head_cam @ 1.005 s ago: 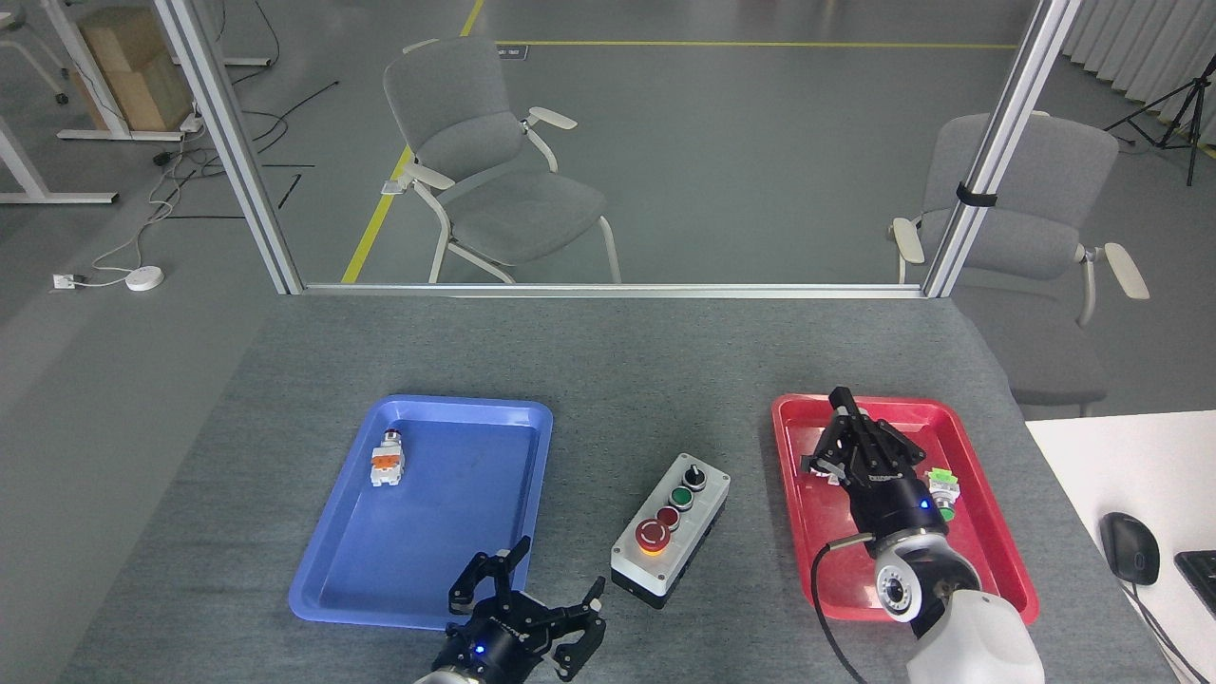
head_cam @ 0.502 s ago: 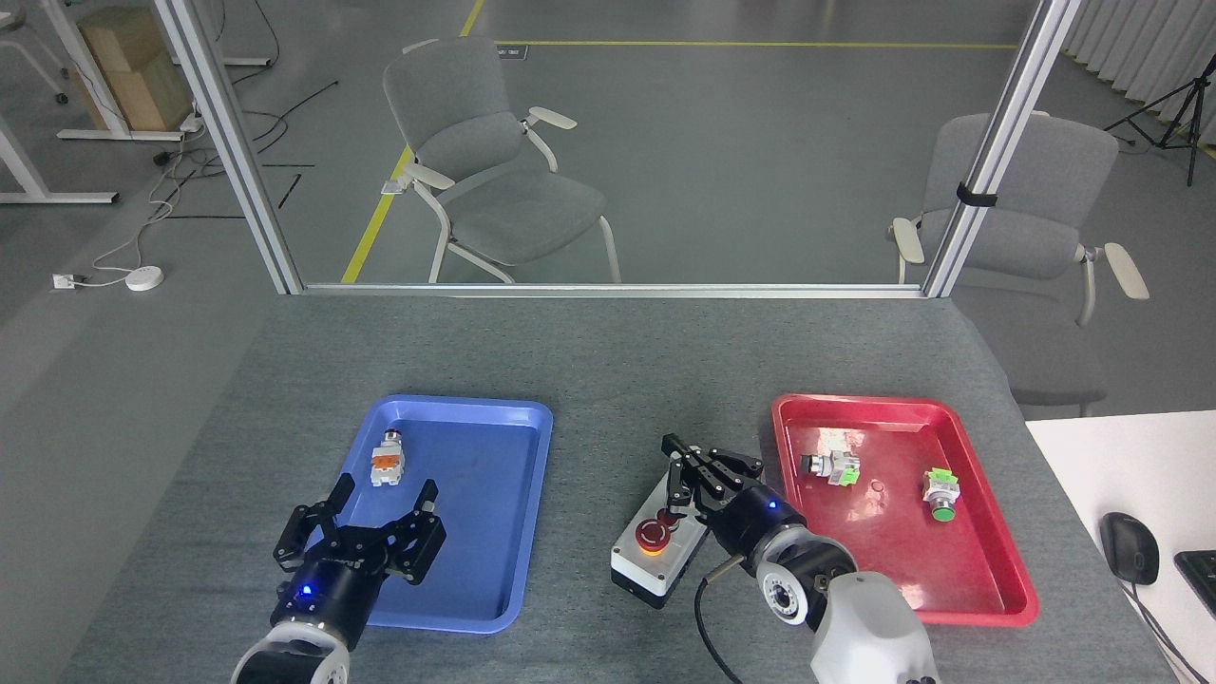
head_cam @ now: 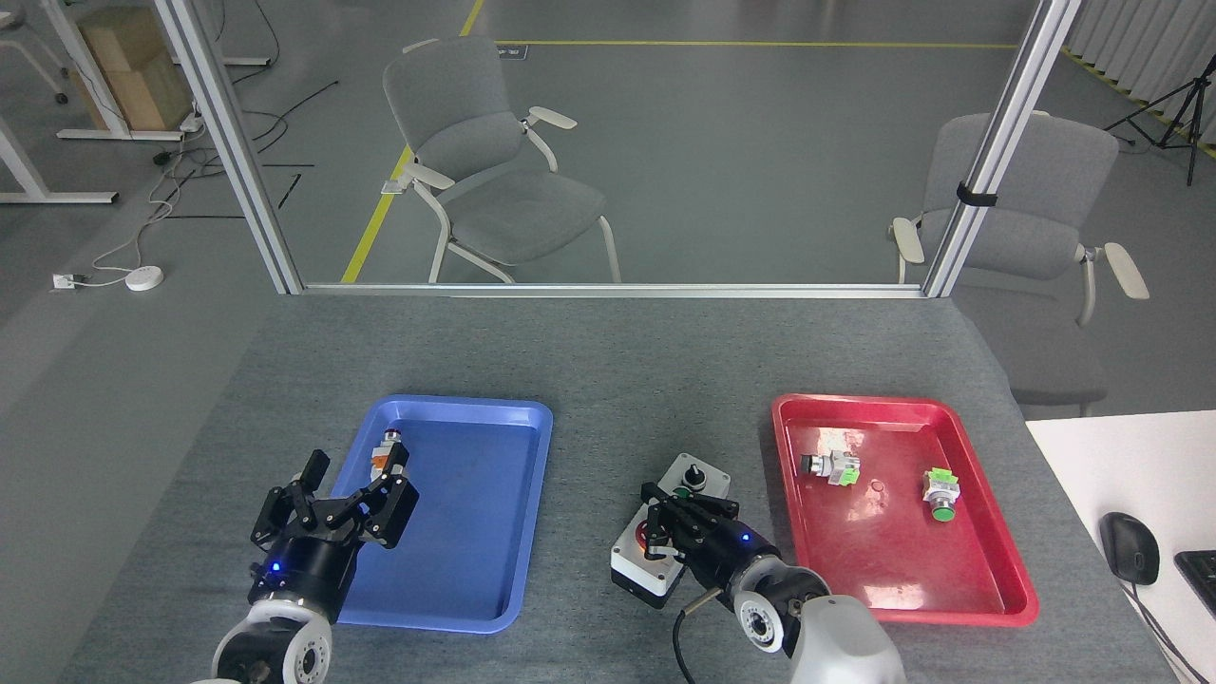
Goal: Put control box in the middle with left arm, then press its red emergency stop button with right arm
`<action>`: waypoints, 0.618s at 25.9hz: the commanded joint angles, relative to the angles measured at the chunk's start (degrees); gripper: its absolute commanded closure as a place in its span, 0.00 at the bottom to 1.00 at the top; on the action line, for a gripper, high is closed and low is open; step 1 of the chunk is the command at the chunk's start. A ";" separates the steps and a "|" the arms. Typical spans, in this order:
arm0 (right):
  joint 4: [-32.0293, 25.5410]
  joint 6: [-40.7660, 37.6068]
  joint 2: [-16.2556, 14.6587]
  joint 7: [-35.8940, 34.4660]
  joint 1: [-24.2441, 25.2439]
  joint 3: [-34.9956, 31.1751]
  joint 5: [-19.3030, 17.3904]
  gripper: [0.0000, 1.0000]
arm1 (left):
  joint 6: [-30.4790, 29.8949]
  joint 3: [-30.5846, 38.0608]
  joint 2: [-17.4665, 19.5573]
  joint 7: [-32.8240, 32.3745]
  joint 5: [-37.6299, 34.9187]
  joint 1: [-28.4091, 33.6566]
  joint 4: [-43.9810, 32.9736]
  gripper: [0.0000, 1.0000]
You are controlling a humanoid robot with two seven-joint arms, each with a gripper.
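The control box (head_cam: 629,562) lies on the grey tabletop (head_cam: 646,399) between the two trays, tilted, its black knob (head_cam: 693,472) at the far end. My right gripper (head_cam: 660,532) is down on the box's near end with its fingers drawn together, right over the red emergency stop button (head_cam: 647,543). Only a sliver of red shows beneath it. My left gripper (head_cam: 332,502) stands open with nothing in it over the left rim of the blue tray (head_cam: 456,608), well away from the box.
A small white-orange switch part (head_cam: 384,458) lies in the blue tray just beyond my left fingertips. The red tray (head_cam: 912,608) on the right holds two small button parts (head_cam: 831,465) (head_cam: 940,491). A white desk with a mouse (head_cam: 1129,546) borders the right.
My right gripper swung from the red tray to the box and came down on the emergency stop button. My left arm drew back leftward from the box to the blue tray's left rim.
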 commanded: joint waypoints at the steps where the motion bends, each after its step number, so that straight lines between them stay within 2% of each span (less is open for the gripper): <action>1: 1.86 -0.05 0.69 0.20 0.04 -0.04 0.00 1.00 | 0.13 0.01 -0.72 0.66 -0.05 -0.36 0.02 0.01; 10: 5.02 -1.54 0.69 0.11 -0.14 -0.39 0.09 1.00 | 0.30 0.01 -0.19 0.31 -0.76 -1.24 0.11 0.01; 15: 1.42 -0.93 0.69 -0.68 -1.81 -2.15 -0.26 1.00 | 0.30 -0.07 -0.01 0.31 -0.85 -1.24 0.19 0.01; 16: -0.07 -0.75 0.52 -0.68 -2.69 -3.91 -0.26 0.94 | 0.30 -0.08 0.07 0.31 -0.85 -1.24 0.19 0.01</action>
